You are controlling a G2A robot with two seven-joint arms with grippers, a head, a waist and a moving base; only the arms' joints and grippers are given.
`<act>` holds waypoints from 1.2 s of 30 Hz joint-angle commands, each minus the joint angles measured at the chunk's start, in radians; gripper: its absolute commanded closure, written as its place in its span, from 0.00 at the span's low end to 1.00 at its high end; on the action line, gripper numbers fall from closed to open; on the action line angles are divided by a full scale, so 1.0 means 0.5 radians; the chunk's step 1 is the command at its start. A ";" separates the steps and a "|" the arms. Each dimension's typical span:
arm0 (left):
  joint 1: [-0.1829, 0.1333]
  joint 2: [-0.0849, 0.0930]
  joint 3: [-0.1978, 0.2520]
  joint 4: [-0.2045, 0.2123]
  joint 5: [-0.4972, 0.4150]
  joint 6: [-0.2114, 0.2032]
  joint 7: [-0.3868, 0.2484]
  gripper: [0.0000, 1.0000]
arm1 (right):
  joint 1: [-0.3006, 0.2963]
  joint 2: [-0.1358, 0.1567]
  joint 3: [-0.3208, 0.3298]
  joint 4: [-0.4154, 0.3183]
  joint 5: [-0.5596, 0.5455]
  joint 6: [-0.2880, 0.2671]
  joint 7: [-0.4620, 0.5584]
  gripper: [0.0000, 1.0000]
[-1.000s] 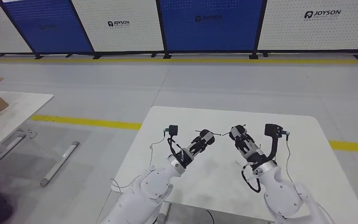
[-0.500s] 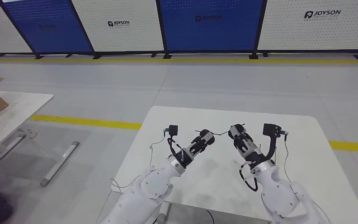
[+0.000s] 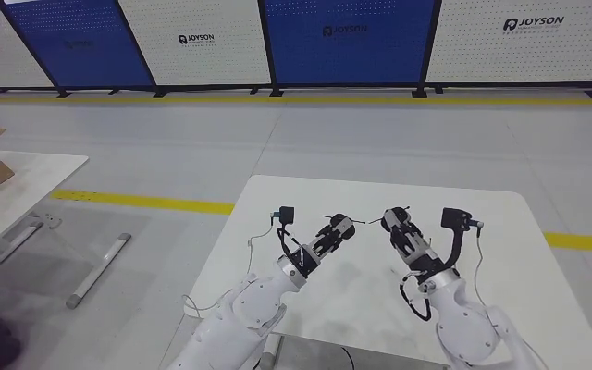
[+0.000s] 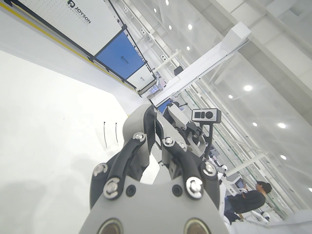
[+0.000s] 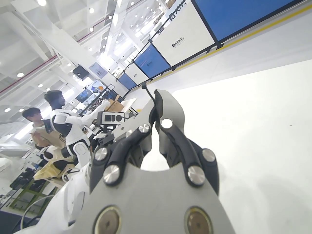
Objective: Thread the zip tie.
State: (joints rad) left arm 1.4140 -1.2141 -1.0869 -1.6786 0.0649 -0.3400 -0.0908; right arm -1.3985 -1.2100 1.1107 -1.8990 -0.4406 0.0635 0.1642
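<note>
Displacement: right tool (image 3: 389, 218), clamped on the zip tie (image 5: 147, 90), sits slightly rightward of its position half a second ago; left tool (image 3: 344, 221) is unchanged, fingers closed, above the desk (image 3: 314, 199).

Part of zip tie (image 5: 147, 90) hidden inside right gripper (image 5: 155, 103).

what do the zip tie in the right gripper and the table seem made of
The zip tie is a thin black strip with a small head: likely flexible matte plastic. The table has a smooth, plain white top, maybe laminate.
</note>
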 commanded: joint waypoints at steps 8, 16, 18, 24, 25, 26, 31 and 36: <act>0.000 0.000 0.000 0.000 0.000 0.000 0.000 1.00 | 0.022 -0.012 -0.007 0.020 -0.041 0.008 0.037 1.00; 0.000 0.000 0.000 0.000 0.000 0.000 0.000 1.00 | 0.061 -0.029 -0.035 0.069 -0.059 0.005 0.052 1.00; 0.000 0.000 0.000 0.000 0.000 0.000 0.000 1.00 | 0.064 -0.033 -0.036 0.074 -0.058 0.003 0.050 1.00; 0.000 0.000 0.000 0.000 0.000 0.000 0.000 1.00 | 0.043 -0.040 -0.020 0.056 -0.059 -0.010 0.018 1.00; 0.000 0.000 0.000 0.000 0.000 0.000 0.000 1.00 | 0.036 -0.040 -0.014 0.051 -0.060 -0.013 0.015 1.00; 0.000 0.000 0.000 0.000 0.000 0.000 0.000 1.00 | 0.032 -0.041 -0.011 0.049 -0.063 -0.014 0.015 1.00; 0.000 0.000 0.000 0.000 0.000 0.000 0.000 1.00 | 0.035 -0.047 -0.010 0.066 -0.076 -0.014 0.020 1.00; 0.000 0.000 0.000 0.000 0.000 0.000 0.000 1.00 | 0.051 -0.057 -0.029 0.094 -0.091 -0.012 0.017 1.00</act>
State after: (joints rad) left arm 1.4140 -1.2141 -1.0869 -1.6786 0.0649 -0.3400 -0.0907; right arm -1.3742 -1.2378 1.0970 -1.8537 -0.4854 0.0565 0.1747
